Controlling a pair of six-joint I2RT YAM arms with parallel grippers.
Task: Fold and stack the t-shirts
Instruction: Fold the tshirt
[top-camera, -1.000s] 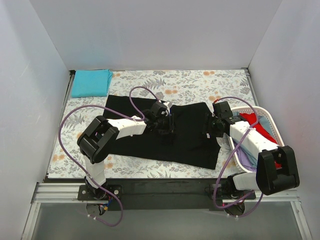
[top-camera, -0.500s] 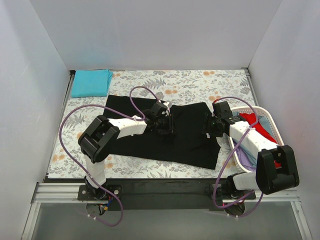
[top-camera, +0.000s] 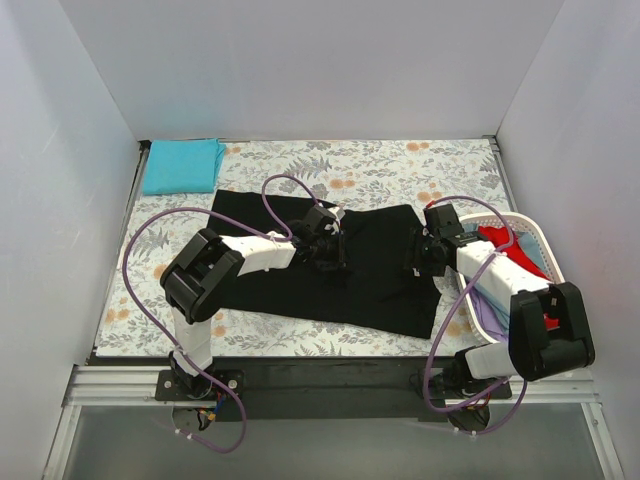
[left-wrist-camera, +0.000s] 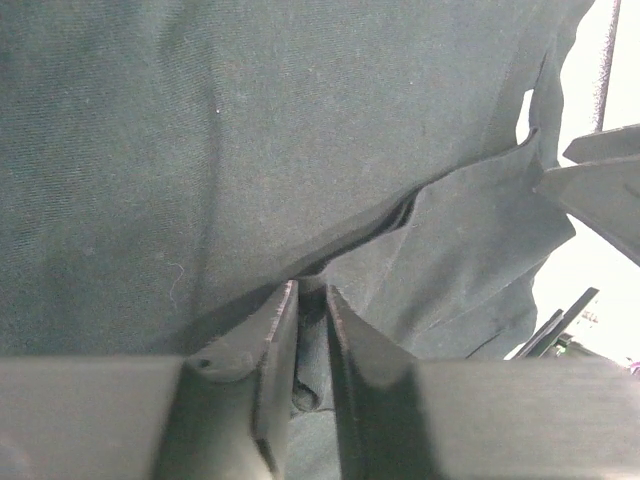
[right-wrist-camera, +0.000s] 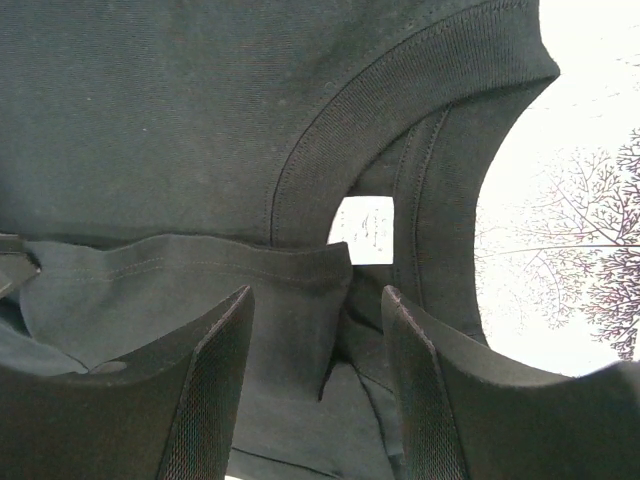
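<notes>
Black cloth fills both wrist views: the black shirt (top-camera: 290, 290) lies partly folded on the worktop (top-camera: 380, 165) beneath both hands. My left hand (left-wrist-camera: 310, 295) sits low over the middle of it. Its fingers are nearly together, with a raised ridge of cloth pinched between them. My right hand (right-wrist-camera: 315, 300) is at the collar end, its fingers well apart and holding nothing. A folded-over edge of cloth lies between them, and the white label (right-wrist-camera: 362, 230) shows just ahead of the fingertips, inside the neck opening.

The teal shirt (top-camera: 182, 165) lies folded well beyond the left hand and off to its left. The basket (top-camera: 500, 217) is just to the right of the right hand, with a red shirt (top-camera: 497, 237) and other cloth in it.

I judge this to be partway through folding the black shirt: taking hold with one side already folded over. Next I need the right hand to drop onto that collar-side edge and close on it. Then both hands must lift together and carry the cloth across evenly, or it will bunch. The left pinch looks thin and may slip.
</notes>
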